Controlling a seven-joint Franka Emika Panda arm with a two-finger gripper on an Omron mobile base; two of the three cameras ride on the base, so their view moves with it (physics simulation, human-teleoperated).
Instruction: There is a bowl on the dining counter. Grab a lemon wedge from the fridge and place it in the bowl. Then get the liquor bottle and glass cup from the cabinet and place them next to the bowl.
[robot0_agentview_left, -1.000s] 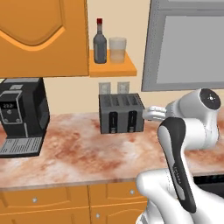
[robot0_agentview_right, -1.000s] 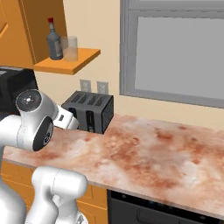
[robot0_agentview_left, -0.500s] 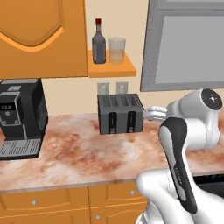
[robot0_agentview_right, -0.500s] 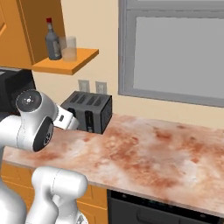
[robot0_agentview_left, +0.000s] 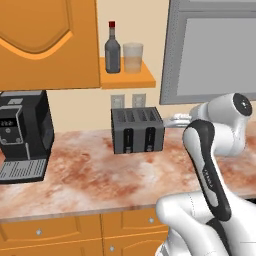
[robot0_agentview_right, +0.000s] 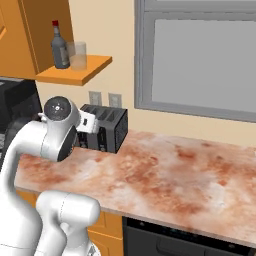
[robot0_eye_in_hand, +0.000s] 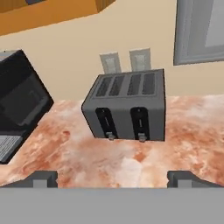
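The dark liquor bottle (robot0_agentview_left: 112, 50) (robot0_agentview_right: 60, 47) with a red cap stands upright on an open orange shelf (robot0_agentview_left: 127, 79) (robot0_agentview_right: 75, 73) beside the orange cabinet (robot0_agentview_left: 45, 40). The glass cup (robot0_agentview_left: 133, 57) (robot0_agentview_right: 78, 55) stands right next to it. My gripper (robot0_eye_in_hand: 113, 178) is open with nothing between its fingertips (robot0_eye_in_hand: 43, 178). It hangs low over the counter, well below the shelf, and points at the toaster (robot0_eye_in_hand: 127, 105). The bowl and the lemon wedge are out of view.
A grey four-slot toaster (robot0_agentview_left: 137, 130) (robot0_agentview_right: 105, 127) sits at the wall on the marbled counter (robot0_agentview_left: 100, 185) (robot0_agentview_right: 180, 180). A black coffee machine (robot0_agentview_left: 22, 135) (robot0_eye_in_hand: 17, 105) stands to its left. A grey-framed window (robot0_agentview_left: 215, 50) (robot0_agentview_right: 200, 55) is on the right.
The whole picture has shifted slightly, so the camera has moved a little. The arm's elbow sits a touch higher. The gripper stays open.
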